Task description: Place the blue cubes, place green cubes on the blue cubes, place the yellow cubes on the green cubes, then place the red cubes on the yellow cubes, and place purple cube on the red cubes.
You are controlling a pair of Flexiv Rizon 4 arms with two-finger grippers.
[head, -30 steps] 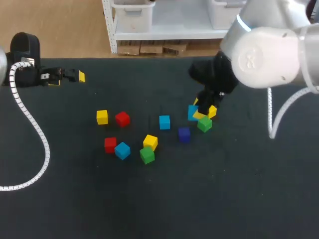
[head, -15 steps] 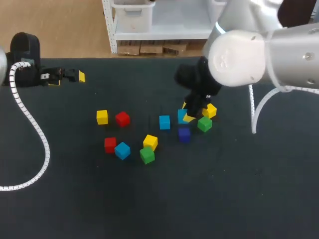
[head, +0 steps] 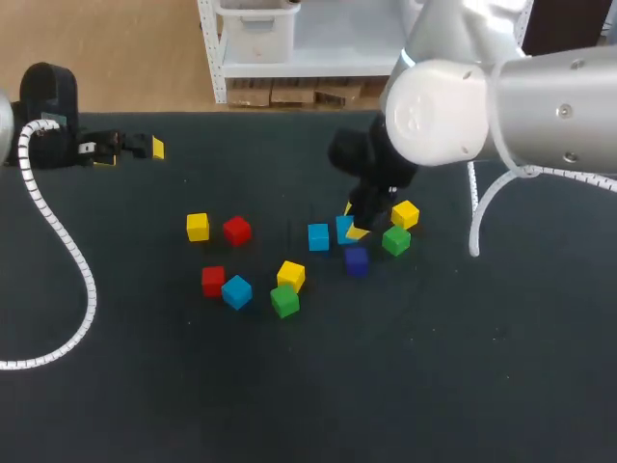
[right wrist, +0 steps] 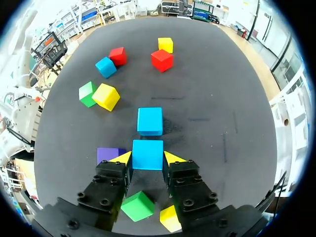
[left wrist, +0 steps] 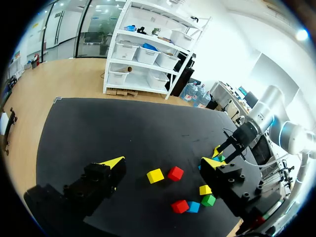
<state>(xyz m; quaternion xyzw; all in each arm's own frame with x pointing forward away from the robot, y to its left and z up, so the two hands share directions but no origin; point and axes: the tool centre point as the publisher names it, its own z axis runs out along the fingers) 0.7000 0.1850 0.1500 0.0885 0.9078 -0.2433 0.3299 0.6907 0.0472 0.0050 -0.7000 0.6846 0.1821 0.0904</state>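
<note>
**Q:** Since the frame one second ago, what has moved?

**A:** My right gripper point(head: 352, 224) has travelled leftward with the held blue cube point(head: 342, 230). It went from just beside the right-hand green cube point(head: 395, 240) to the far-left side of the purple cube point(head: 357, 260). Every other cube, and my left gripper point(left wrist: 163, 163), lies as before.

**Q:** State of the jaws?

**A:** Right: closed on the held blue cube, one yellow tip against each of two opposite faces, as the right wrist view shows. Left: fingers spread wide apart, hanging over the far left part of the black table point(head: 145, 386), well apart from the purple cube.

**Q:** And the surface?

**A:** Matte black, bearing eleven cubes, placed here by the purple cube.
- **Second blue cube** point(head: 318, 236): to its left, just beside the held one, a narrow gap between them.
- **Right-hand green cube:** to its right, with the right-hand yellow cube point(head: 405, 213) just beyond.
- **Middle yellow cube** point(head: 290, 276) and **front green cube** point(head: 284, 301): to its left and nearer me, just beside each other.
- **Third blue cube** point(head: 236, 291) and **front red cube** point(head: 213, 281): farther left, also side by side.
- **Rear red cube** point(head: 236, 230) and **far-left yellow cube** point(head: 198, 227): farthest left, slightly apart.
</note>
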